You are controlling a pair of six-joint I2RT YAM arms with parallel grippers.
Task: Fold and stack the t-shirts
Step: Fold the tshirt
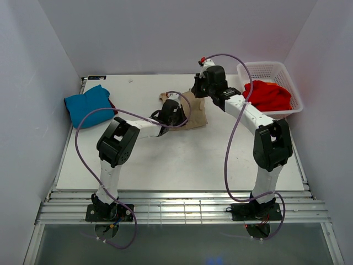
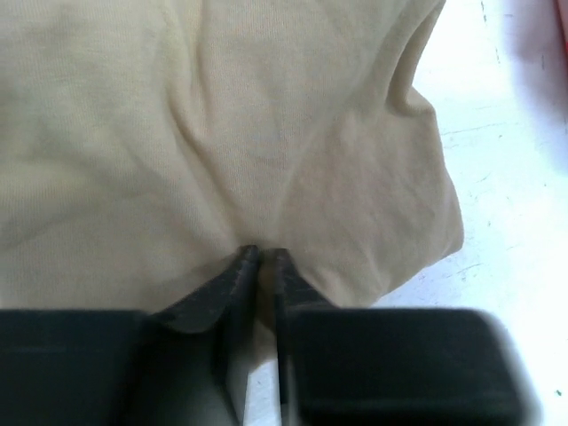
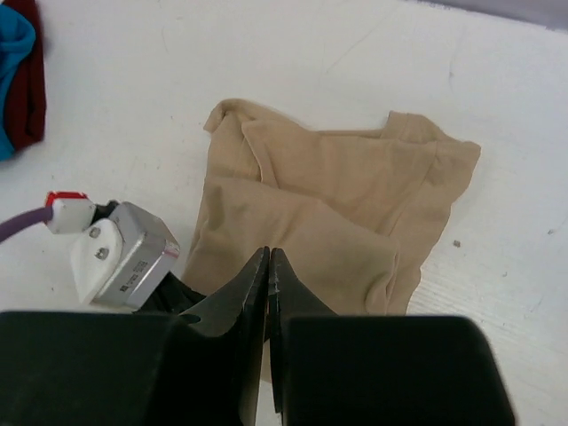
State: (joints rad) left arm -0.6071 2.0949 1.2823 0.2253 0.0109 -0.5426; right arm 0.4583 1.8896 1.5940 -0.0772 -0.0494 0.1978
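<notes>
The tan-beige t-shirt (image 1: 193,113) lies crumpled, partly folded, at the table's middle back; it also shows in the right wrist view (image 3: 337,204). My left gripper (image 1: 172,113) is at its left edge, slightly open at the tan cloth (image 2: 293,133). My right gripper (image 1: 199,89) is shut and empty, hovering just behind the shirt, its tips (image 3: 269,253) over the cloth. The teal-blue t-shirt (image 1: 87,103) lies folded at the far left on top of the dark red one (image 1: 112,103). The bright red t-shirt (image 1: 267,95) lies in the basket.
The white lattice basket (image 1: 270,66) stands at the back right corner. The left arm's wrist camera housing (image 3: 124,257) sits close beside the right fingers. Grey walls close in the table on three sides.
</notes>
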